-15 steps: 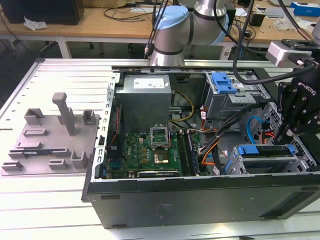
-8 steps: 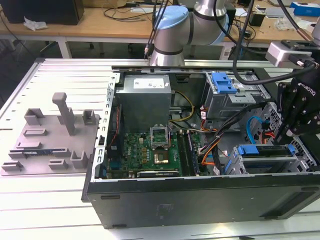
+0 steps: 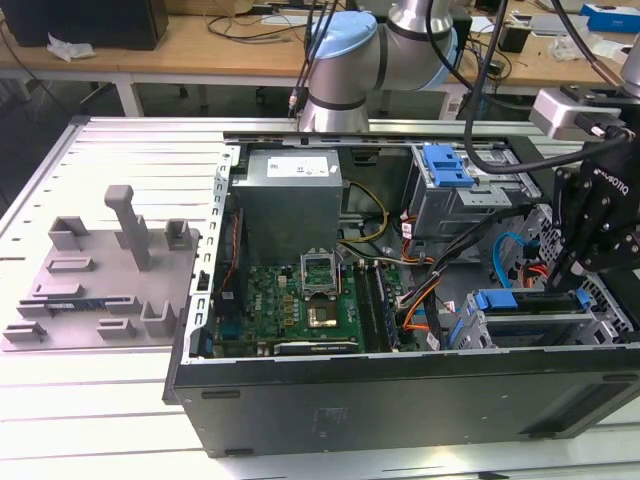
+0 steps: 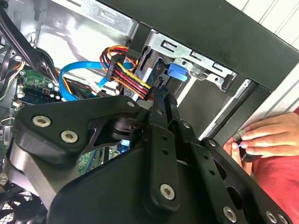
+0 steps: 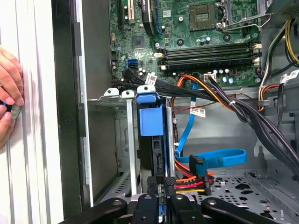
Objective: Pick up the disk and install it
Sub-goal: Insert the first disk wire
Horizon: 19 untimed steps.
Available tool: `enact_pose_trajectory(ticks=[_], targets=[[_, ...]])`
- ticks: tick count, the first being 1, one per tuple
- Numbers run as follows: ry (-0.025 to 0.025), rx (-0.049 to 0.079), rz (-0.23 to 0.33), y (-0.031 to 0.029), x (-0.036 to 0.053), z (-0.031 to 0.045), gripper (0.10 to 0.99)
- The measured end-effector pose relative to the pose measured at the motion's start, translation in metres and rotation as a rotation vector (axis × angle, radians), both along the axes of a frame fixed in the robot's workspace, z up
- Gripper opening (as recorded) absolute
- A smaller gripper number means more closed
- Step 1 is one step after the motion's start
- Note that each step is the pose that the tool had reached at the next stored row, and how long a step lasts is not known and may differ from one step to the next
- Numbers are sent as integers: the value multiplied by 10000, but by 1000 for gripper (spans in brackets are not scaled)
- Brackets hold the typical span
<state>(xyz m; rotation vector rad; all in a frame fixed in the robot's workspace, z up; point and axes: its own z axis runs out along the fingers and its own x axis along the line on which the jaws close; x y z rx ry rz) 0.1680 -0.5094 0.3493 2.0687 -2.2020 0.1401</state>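
Note:
The disk (image 3: 525, 300), black with a blue carrier bracket, stands on edge in the drive cage at the case's near corner, on the exterior view's right. In the first wrist view the disk (image 5: 150, 116) sits between the cage's metal rails, blue bracket facing the camera. My black gripper (image 3: 572, 275) reaches down at the disk's right end. Its fingers (image 5: 153, 184) stand close together, pinching the disk's thin rear edge. In the second wrist view the gripper (image 4: 161, 95) points into the cage beside a blue tab (image 4: 176, 72).
A person's hand (image 5: 9, 100) rests on the table just outside the case wall (image 5: 65, 116). Orange, red and yellow power cables (image 5: 189, 184) and a blue data cable (image 5: 219, 158) lie beside the cage. A second cage with a blue latch (image 3: 445, 165), a grey power supply (image 3: 290, 195) and the motherboard (image 3: 300, 300) sit further in.

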Motion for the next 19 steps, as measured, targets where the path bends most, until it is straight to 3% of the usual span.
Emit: enact_pose_trajectory(ticks=[19], targets=[[0,1,146,0,4,-60,165]])
